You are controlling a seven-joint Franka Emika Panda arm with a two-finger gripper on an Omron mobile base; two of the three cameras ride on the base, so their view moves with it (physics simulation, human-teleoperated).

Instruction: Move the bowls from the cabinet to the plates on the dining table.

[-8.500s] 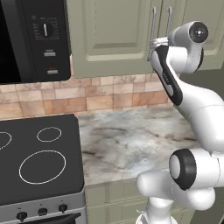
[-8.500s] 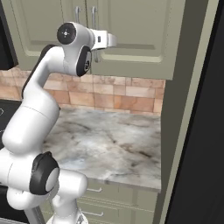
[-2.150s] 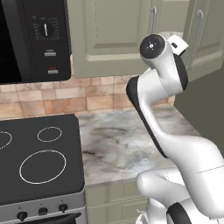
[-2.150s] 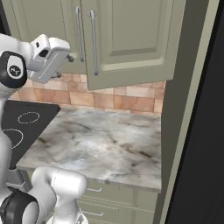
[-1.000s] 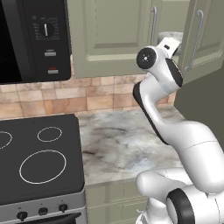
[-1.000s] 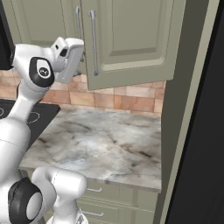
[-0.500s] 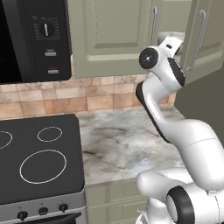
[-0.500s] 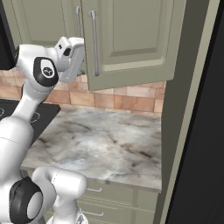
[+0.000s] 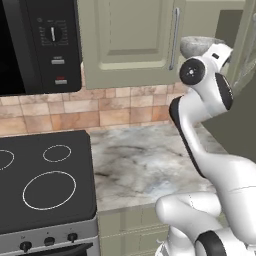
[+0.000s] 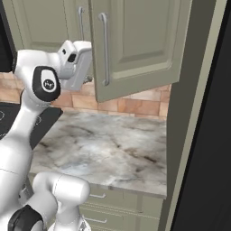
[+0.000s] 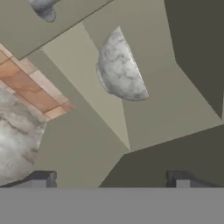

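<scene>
- At the mouth of the open cabinet the gripper is held with its jaws spread wide, and nothing is gripped between the two fingertips.
- Ahead of the fingertips, in the hand view, the grey bowl is seen on the cabinet shelf, well apart from them and touched by neither.
- A second grey rounded shape is cut off at the top edge of the hand view; what it is cannot be told.
- Seen from the left base view, the grey bowl sits back from the front edge of the shelf, just above and behind the white arm, whose hand is raised to shelf height.
- Seen from the right base view, the hand is just left of the swung-out cabinet door, beside its long silver handle.
- Left of the open compartment, a shut cabinet door with its own bar handle is seen.
- Below the cabinet, a tiled backsplash runs along the wall above a marble worktop.
- At the worktop's left edge a black stove adjoins it, with a black microwave mounted above.
</scene>
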